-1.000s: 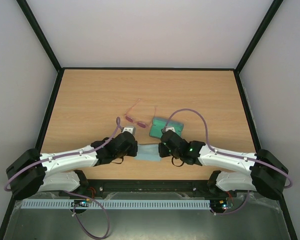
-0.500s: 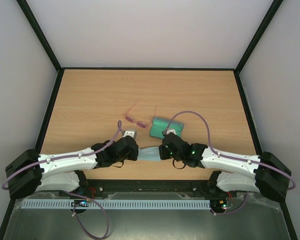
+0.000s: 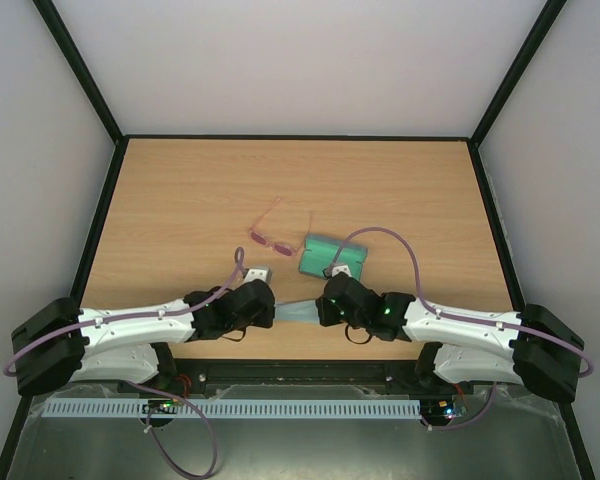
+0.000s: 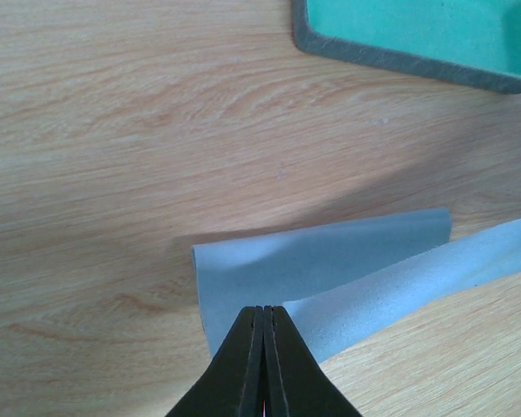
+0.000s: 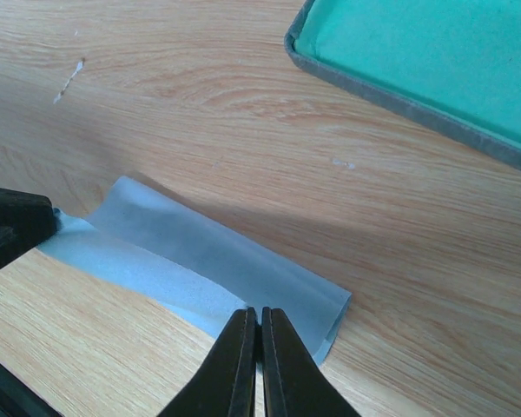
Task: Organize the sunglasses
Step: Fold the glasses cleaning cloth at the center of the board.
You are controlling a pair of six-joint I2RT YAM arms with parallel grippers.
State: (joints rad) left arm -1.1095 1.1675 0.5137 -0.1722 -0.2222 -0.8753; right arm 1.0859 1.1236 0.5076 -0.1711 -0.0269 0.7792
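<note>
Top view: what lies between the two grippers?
The folded blue cloth spans it, left gripper and right gripper each pinching an end; clearest from above.

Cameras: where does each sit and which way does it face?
Top external: above and behind the arms, looking down at the table, sunglasses and case; both arms show.
Left wrist: on the left arm, looking down past the left pincer, shut on the cloth.
Right wrist: on the right arm, right pincer shut on the same cloth.
Shared: both wrist views show cloth and case corner.

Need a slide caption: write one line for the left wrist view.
Left gripper shut on a folded light blue cloth, teal-lined case beyond on the wooden table.
</note>
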